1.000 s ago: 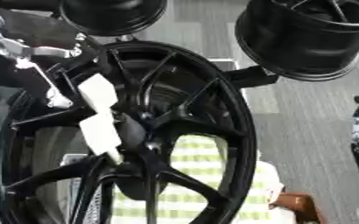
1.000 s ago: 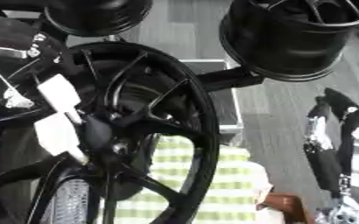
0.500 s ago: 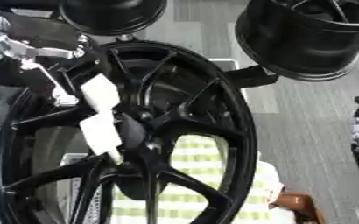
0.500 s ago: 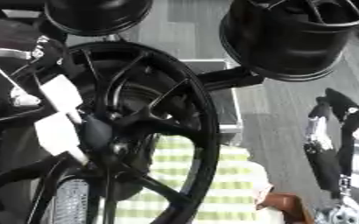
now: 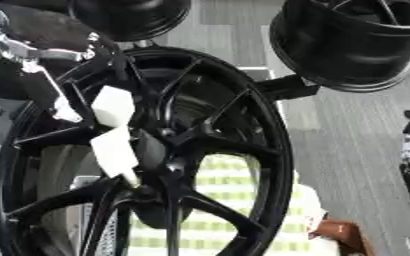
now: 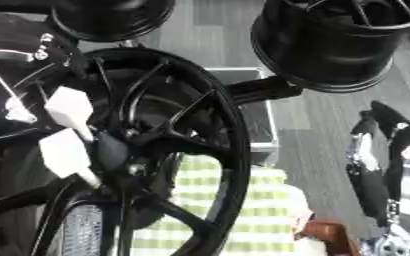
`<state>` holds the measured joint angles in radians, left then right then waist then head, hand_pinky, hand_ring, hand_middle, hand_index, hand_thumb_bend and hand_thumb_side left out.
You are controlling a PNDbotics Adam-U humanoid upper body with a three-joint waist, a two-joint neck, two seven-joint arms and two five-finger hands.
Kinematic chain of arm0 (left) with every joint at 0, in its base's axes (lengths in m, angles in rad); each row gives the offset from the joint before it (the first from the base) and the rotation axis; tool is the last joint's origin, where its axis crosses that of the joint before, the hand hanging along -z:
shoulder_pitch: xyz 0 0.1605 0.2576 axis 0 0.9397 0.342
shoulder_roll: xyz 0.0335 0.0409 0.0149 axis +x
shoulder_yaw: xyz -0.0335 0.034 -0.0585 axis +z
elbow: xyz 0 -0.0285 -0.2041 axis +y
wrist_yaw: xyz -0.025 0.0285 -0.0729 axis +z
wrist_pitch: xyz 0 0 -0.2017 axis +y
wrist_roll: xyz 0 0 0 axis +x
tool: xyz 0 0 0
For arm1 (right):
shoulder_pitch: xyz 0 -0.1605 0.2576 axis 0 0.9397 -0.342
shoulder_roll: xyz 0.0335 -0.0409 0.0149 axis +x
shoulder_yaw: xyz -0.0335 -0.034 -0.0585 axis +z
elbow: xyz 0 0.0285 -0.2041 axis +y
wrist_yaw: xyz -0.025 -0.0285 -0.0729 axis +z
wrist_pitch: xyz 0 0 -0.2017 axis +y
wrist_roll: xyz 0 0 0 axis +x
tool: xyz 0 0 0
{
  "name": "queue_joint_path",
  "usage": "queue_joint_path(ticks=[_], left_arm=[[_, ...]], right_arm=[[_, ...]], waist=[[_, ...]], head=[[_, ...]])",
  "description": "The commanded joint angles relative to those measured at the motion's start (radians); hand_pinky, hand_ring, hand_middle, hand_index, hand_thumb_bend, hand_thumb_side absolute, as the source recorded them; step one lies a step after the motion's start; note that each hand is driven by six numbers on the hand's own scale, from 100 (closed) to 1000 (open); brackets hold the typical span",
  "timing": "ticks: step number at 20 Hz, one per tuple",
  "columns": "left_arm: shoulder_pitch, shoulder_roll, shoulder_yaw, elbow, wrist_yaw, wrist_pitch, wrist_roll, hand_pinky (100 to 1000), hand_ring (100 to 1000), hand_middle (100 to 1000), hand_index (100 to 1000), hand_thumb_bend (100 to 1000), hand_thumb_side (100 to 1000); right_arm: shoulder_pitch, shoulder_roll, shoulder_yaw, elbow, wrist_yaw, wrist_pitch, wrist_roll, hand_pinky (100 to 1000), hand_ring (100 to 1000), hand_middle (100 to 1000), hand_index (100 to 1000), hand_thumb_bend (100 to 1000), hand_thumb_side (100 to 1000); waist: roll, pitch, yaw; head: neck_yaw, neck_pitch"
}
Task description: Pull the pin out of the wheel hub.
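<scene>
Two white blocks stuck out at the black wheel hub [image 5: 156, 155] (pin not discernible). The right hand [image 6: 385, 165] rested aside, fingers straight; the left hand's [image 5: 33, 40] fingers couldn't be judged.

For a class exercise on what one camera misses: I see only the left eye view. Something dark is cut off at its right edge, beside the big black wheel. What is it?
Observer: The right eye view shows much more of it. It is the robot's right arm, black with silver parts, standing apart from the wheel with grey floor between them.
Operator: Does it reach the white pieces near the hub?
Observer: No. The two white pieces sit on the wheel's left half, and the whole arm stays on the far side of the rim.
</scene>
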<state>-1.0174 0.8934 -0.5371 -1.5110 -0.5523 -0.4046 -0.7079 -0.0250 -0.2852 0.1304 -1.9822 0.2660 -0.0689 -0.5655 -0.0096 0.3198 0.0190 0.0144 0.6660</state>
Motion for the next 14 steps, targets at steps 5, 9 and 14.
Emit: queue_joint_path(ticks=[5, 9, 14], left_arm=[[-0.025, 0.031, 0.014, -0.015, 0.027, -0.189, -0.199, 844, 828, 772, 864, 481, 711], [-0.022, 0.027, 0.001, -0.01, 0.045, -0.176, -0.199, 829, 811, 753, 853, 492, 860], [-0.017, 0.026, -0.012, -0.005, 0.047, -0.171, -0.199, 825, 809, 758, 846, 522, 909]], right_arm=[[0.001, -0.01, -0.004, -0.018, -0.004, 0.001, -0.01, 922, 840, 670, 807, 100, 678], [0.001, -0.007, -0.005, -0.018, -0.006, 0.004, -0.013, 922, 840, 671, 808, 100, 679], [0.0, -0.006, -0.007, -0.018, -0.007, 0.004, -0.017, 922, 841, 671, 808, 100, 679]], waist=[[0.007, -0.025, 0.0], [0.009, -0.025, -0.002], [0.009, -0.025, -0.004]], head=[[0.0, -0.013], [0.001, -0.012], [0.001, -0.008]])
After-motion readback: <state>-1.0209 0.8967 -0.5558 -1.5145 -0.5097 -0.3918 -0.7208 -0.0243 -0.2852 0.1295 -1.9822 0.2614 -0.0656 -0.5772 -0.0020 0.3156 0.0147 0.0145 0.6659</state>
